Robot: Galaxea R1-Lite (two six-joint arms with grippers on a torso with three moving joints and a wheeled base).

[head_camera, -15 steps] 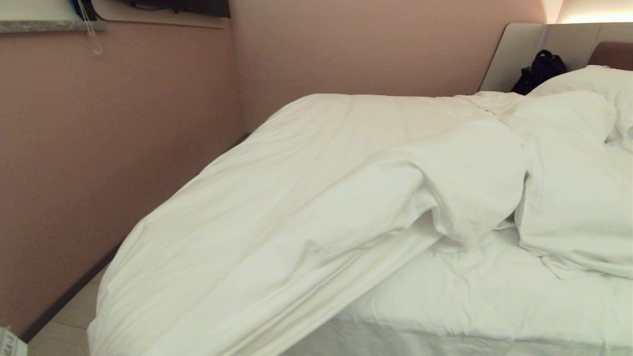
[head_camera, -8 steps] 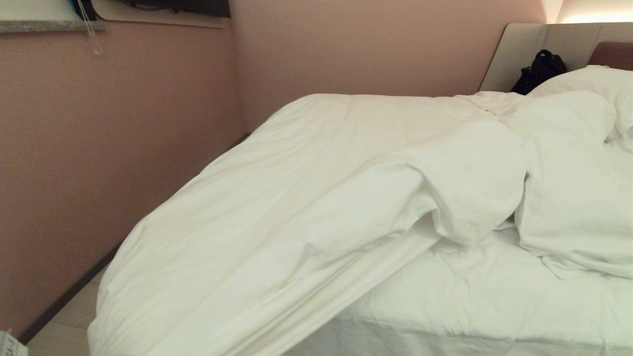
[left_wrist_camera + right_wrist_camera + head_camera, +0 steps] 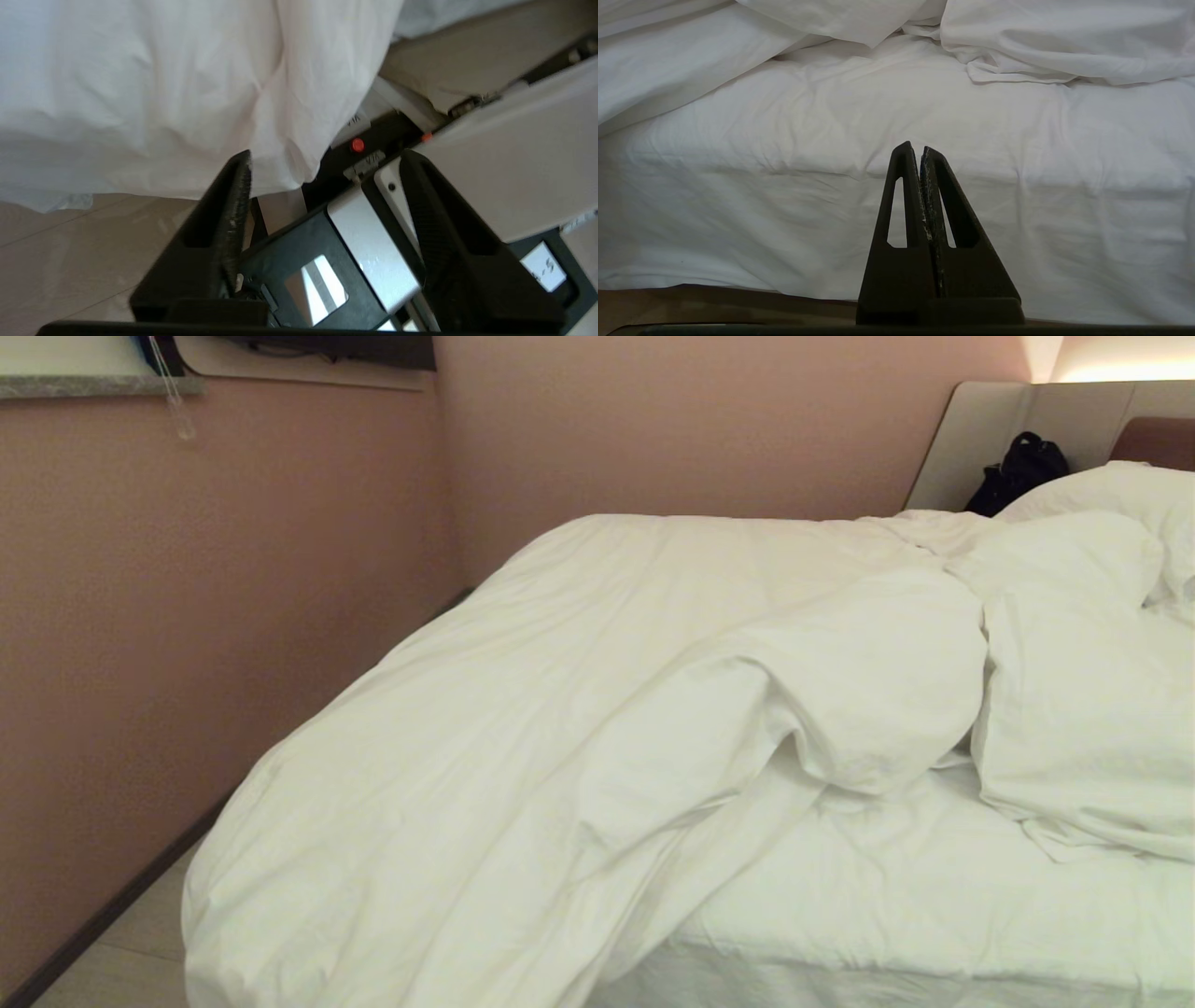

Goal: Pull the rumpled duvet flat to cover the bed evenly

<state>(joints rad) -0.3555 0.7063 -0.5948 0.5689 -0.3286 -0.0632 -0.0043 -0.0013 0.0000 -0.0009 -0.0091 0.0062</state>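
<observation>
Left pincer [image 3: 322,163] gapes wide, holding nothing; the duvet [image 3: 163,93] hem hangs just beyond its fingertips [image 3: 236,186], over the floor [image 3: 70,261], with the robot's base [image 3: 364,242] showing between the fingers. Right pincer [image 3: 920,154] is pressed shut and empty, facing the bed [image 3: 896,210] side. The duvet lies rumpled, mattress sheet [image 3: 934,896] exposed; black bag [image 3: 1018,471] by the headboard [image 3: 1074,415].
</observation>
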